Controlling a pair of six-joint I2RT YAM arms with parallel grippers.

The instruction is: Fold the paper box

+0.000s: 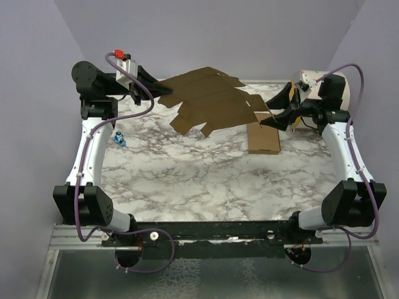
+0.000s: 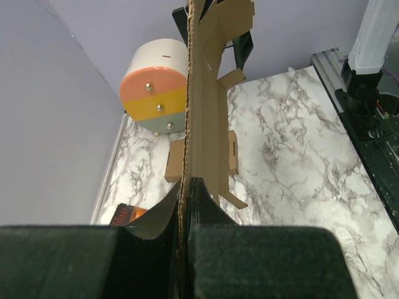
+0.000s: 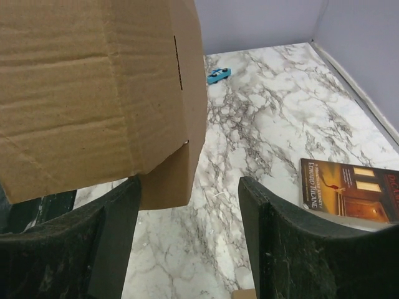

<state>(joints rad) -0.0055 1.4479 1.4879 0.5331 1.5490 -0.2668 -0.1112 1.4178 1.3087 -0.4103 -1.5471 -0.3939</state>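
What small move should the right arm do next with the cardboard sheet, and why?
Probably ease the right gripper onto the nearest edge of the paper box and shut. The left gripper clamps the opposite side and holds the sheet up, while the right jaws stand open with the cardboard close by but not gripped, so folding likely needs a second hold.

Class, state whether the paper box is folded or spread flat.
Spread out: the paper box is one wide unfolded sheet, flaps splayed, clamped in the left tool.
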